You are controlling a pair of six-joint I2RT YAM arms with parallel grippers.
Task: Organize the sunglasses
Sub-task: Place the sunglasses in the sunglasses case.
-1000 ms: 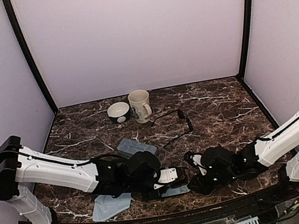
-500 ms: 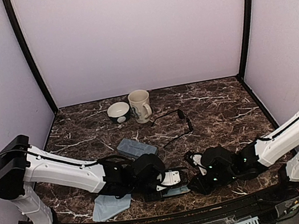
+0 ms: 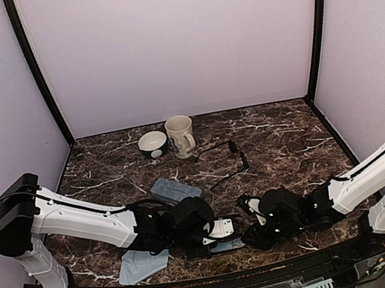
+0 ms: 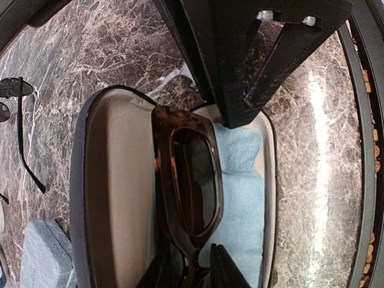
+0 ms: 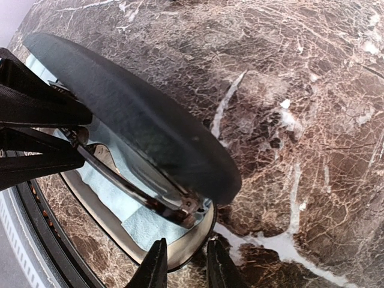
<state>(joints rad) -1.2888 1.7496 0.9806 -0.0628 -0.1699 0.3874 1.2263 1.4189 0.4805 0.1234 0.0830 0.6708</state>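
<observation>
The dark brown thick-framed sunglasses (image 4: 189, 180) lie inside the open black oval case (image 4: 271, 180), on a light blue cloth (image 4: 246, 180). My left gripper (image 4: 195, 273) is closing on their bridge. They also show in the right wrist view (image 5: 138, 189), under the raised lid (image 5: 144, 114). My right gripper (image 5: 183, 264) straddles and holds the case's base rim at its end. In the top view both grippers meet at the front centre, left (image 3: 226, 229) and right (image 3: 250, 237). The thin black wire-framed sunglasses (image 3: 232, 148) lie unfolded on the table behind.
A grey-blue hard case (image 3: 176, 189) lies just behind my left arm. A light blue cloth (image 3: 143, 264) lies at the front left edge. A cream mug (image 3: 181, 136) and a small bowl (image 3: 153, 144) stand at the back.
My left arm has barely moved, but its gripper has closed further. The right arm and the case have not moved.
</observation>
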